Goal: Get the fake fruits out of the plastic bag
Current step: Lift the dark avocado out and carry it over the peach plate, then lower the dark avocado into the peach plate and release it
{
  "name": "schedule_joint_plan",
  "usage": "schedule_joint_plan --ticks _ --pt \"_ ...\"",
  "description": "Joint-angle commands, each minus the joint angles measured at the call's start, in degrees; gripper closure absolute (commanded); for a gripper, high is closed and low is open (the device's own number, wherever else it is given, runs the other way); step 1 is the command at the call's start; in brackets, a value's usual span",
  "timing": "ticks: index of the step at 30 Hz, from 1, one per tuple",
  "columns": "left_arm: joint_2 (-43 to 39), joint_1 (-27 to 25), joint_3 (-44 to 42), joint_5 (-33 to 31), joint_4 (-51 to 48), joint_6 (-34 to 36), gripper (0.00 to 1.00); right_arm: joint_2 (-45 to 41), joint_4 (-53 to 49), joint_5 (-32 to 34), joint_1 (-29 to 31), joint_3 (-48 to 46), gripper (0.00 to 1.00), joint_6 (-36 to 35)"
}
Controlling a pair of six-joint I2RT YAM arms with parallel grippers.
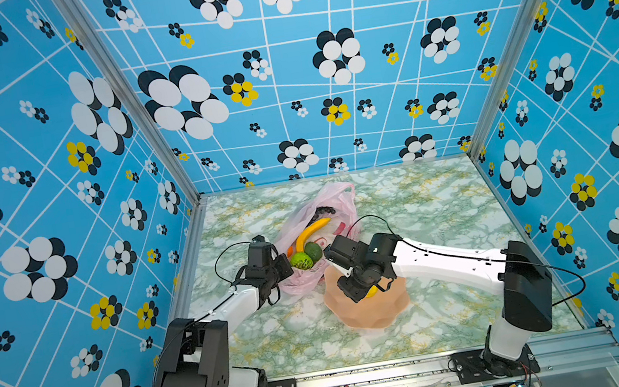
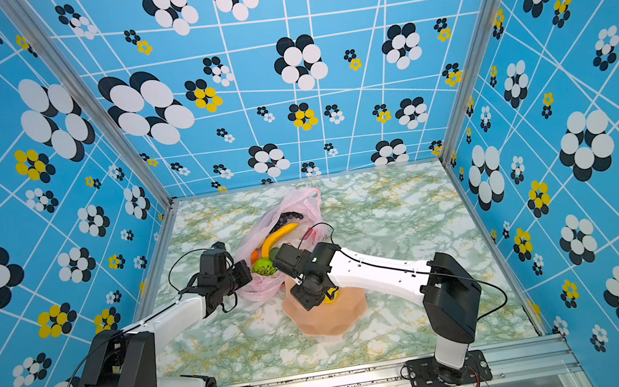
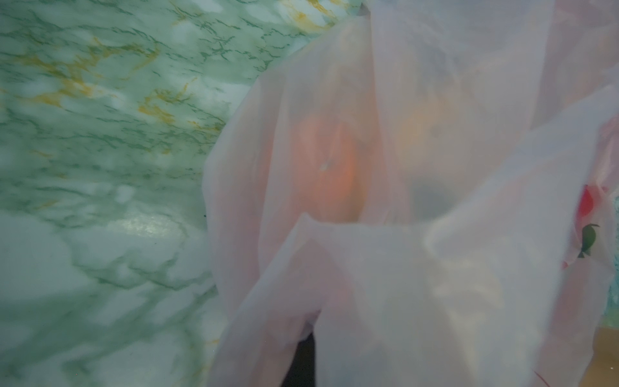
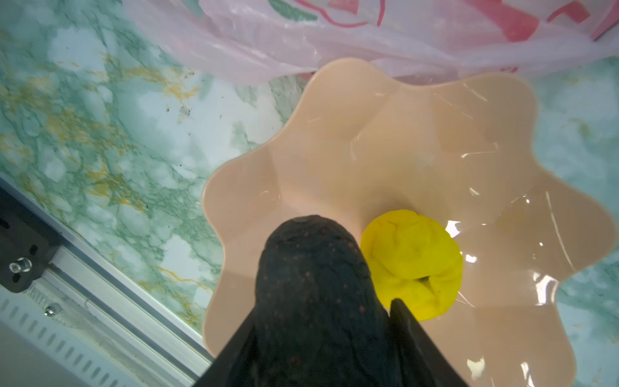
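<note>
Right claw (image 4: 318,335) pinches the dark avocado (image 4: 311,284) over the peach bowl (image 4: 385,117); the yellow ribbed fruit (image 4: 412,261) lies in it. Left claw (image 1: 285,268) is pressed together on the plastic bag (image 1: 336,198) rim. Banana (image 1: 312,232), grape bunch (image 1: 323,212) and 2 green fruits (image 1: 301,261) sit in the bag's open mouth on the tabletop (image 1: 427,205).

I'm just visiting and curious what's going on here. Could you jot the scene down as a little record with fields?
left pincer: shut on plastic bag
right pincer: shut on dark avocado, over bowl
in bowl: yellow ribbed fruit
in plastic bag: banana, grape bunch, small orange, green fruits
table: green marbled
</note>
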Motion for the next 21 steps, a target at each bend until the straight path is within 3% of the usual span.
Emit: schedule_joint_plan --ticks 1,21 --pt "-0.4 -0.1 1.1 0.3 -0.6 -0.1 1.0 -2.0 2.3 -0.2 1.0 -2.1 0.55 2.4" --pt "-0.4 0.0 1.0 -0.6 -0.7 0.1 1.0 0.9 10.8 0.3 2.3 -11.0 0.56 5.3"
